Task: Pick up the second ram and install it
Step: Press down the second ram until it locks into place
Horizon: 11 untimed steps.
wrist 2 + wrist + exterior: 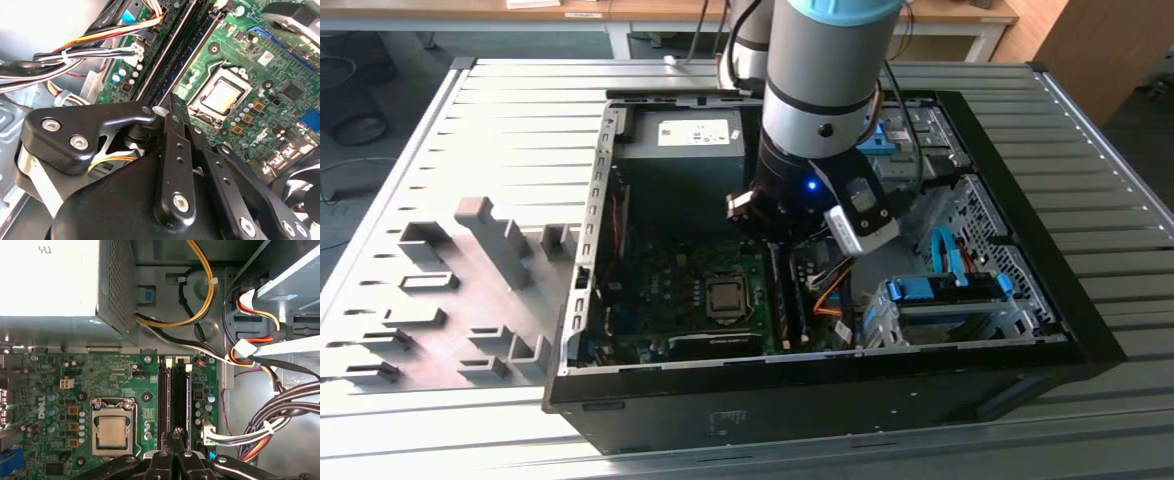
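While the gripper (176, 437) hangs low over the motherboard (125, 385) inside the open PC case (1067, 330), its fingers (176, 112) are drawn together right above the memory slots (175, 392), empty and clear of the second ram (177, 395), which stands edge-on in a slot beside the CPU socket (112, 430). Judgement: if the board sits skewed to the slot, downward force could jam it or stress the latches. Nearby cable bundle (270, 425) could snag.
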Available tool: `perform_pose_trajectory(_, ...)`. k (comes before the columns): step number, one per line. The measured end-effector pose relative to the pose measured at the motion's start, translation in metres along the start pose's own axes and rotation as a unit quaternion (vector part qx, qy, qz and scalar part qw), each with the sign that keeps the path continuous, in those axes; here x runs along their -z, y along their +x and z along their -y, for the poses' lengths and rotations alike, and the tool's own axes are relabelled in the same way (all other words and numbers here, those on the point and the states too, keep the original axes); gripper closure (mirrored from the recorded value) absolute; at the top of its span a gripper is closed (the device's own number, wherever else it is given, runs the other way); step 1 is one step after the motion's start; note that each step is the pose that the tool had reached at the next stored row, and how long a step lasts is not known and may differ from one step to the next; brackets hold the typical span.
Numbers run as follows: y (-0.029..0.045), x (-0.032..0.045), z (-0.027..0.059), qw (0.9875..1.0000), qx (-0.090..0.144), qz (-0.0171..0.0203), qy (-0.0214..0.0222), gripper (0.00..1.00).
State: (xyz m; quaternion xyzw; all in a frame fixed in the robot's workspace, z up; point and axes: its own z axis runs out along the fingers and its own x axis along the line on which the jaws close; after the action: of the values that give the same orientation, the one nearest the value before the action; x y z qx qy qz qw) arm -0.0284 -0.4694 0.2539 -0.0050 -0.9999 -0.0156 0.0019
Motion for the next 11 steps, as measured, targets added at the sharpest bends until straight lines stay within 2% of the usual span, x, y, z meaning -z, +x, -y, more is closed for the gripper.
perform_pose_trajectory(6, 0.0, -0.007, -0.0126, 1.0, 0.0, 0.0, -0.0001, 0.89)
perform_pose_trajectory(11, 0.0001, -0.0143, -0.0193, 1.0, 0.0, 0.0, 0.0001, 0.89)
